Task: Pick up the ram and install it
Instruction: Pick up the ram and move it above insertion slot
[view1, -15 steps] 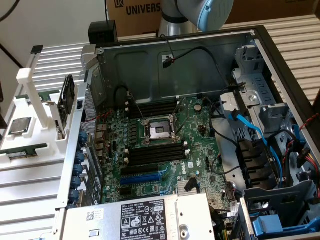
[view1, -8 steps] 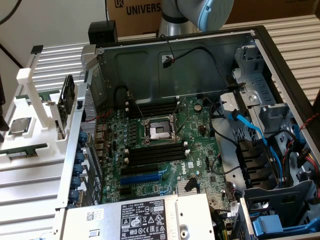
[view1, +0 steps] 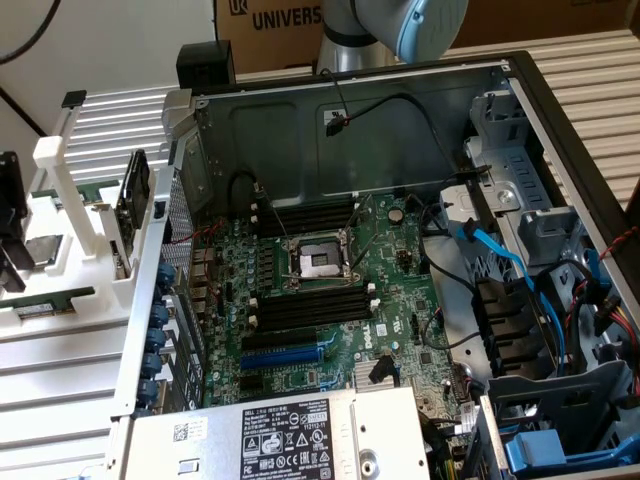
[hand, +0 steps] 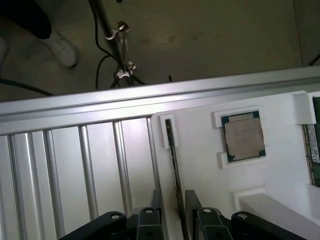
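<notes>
Surface: slatted aluminium table (hand: 85, 165), its rails running side by side, with a white holder (hand: 200, 175) lying on it.
Room: dull floor (hand: 210, 35) beyond the table edge, a metal stand pole (hand: 117, 40) with cables, and a person's white shoe (hand: 60, 50); a cardboard box (view1: 270, 20) stands behind the computer case (view1: 350, 110).
White holder: the ram (hand: 172, 145) stands on edge in a narrow slot; a square silver processor (hand: 243, 136) lies flat in its own pocket nearby; a second green stick (hand: 314, 145) lies at the far side.
Computer case: lid off, motherboard (view1: 330, 300) exposed, its long black memory slots (view1: 310, 308) unfilled, with blue and black cables on the exterior view's right.
Gripper (hand: 175, 194): parted, one finger on each side of the ram, with white holder showing between the stick and one finger; nothing lifted.
</notes>
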